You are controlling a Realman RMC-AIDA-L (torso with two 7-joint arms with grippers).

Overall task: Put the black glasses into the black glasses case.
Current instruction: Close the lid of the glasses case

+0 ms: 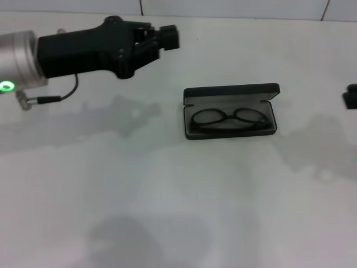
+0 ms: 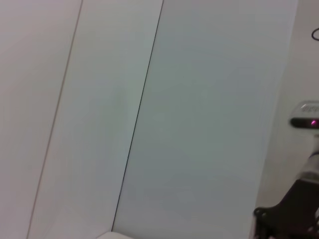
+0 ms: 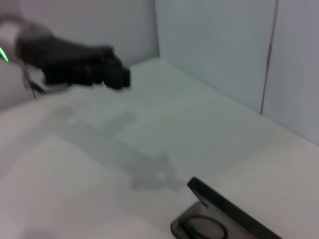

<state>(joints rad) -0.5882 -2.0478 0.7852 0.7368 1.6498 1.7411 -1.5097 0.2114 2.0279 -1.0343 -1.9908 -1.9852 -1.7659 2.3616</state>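
Pale wall panels (image 2: 199,124) fill most of the left wrist view, divided by a thin dark seam (image 2: 139,114). At one edge, part of a black robot arm (image 2: 294,211) is seen beneath a grey housing with a small pink light (image 2: 313,122).

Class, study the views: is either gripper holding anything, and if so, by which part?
Nothing is held. The black glasses lie inside the open black glasses case. The left gripper hangs empty away from it; the right gripper is raised above the table.
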